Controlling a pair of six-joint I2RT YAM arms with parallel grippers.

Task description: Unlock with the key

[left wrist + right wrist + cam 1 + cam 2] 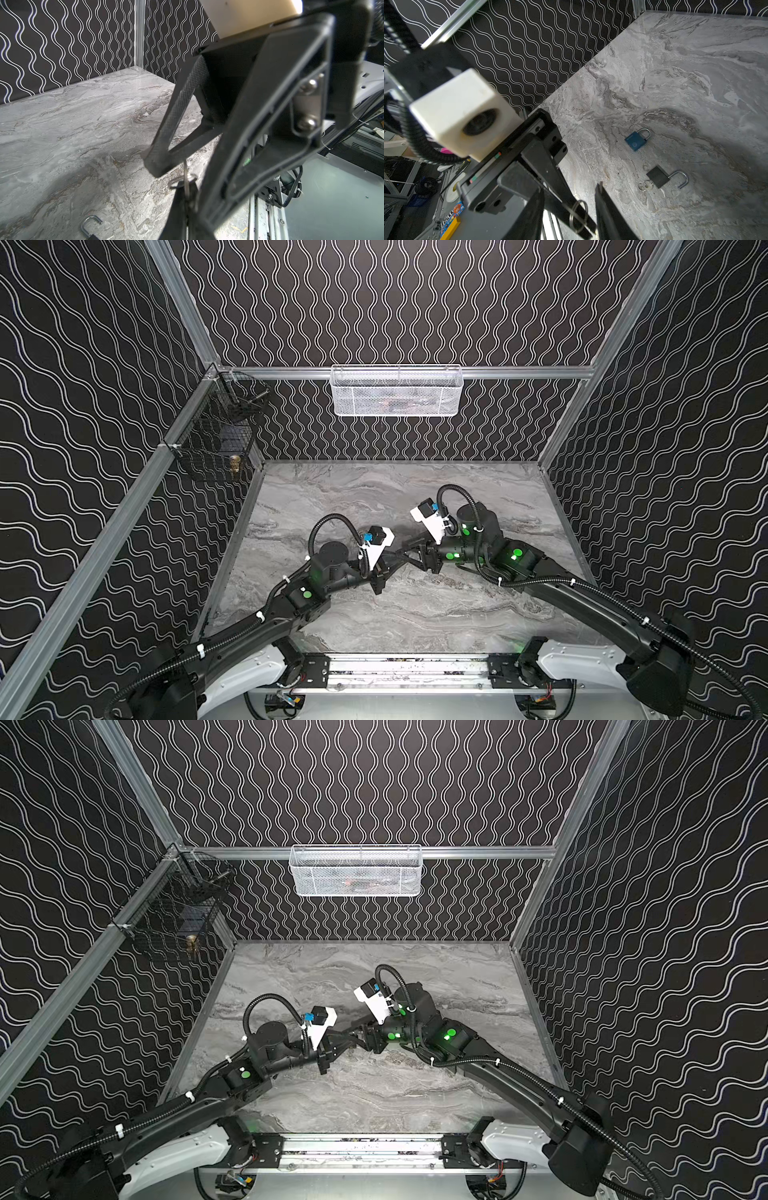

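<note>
Right wrist view shows us the black padlock already open, the blue padlock still locked, left fingers pinched on the key, right fingers parted around it

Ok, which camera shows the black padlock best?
Right wrist view: the black padlock lies whole on the table, shackle open. The left wrist view catches little beyond its shackle; neither top view shows it.

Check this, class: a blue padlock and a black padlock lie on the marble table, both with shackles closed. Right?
Not quite. The blue padlock is closed, but the black padlock has its shackle swung open, as the right wrist view shows. Both do lie on the marble table.
</note>
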